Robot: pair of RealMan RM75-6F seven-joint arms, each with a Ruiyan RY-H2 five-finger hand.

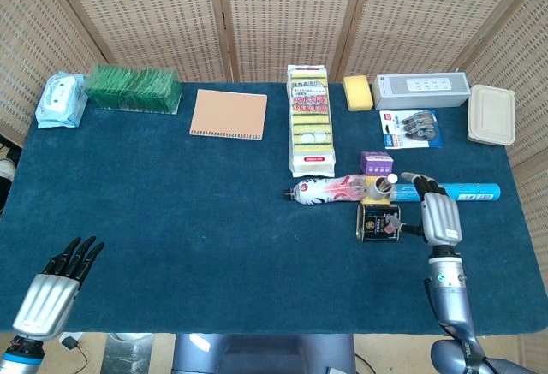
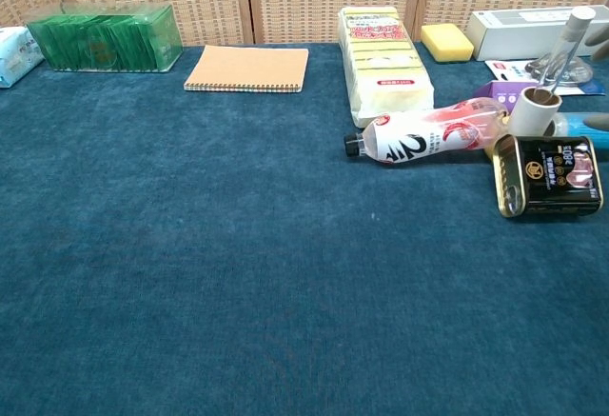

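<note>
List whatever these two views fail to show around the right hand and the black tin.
- Right hand: head view shows only its back, so whether its fingers touch the blue tube is hidden.
- Same hand, chest view: almost wholly cut off by the right edge.
- Black tin: label print too small to read.
- Left hand: absent from the chest view; wrist cut off by the head view's bottom edge.
</note>
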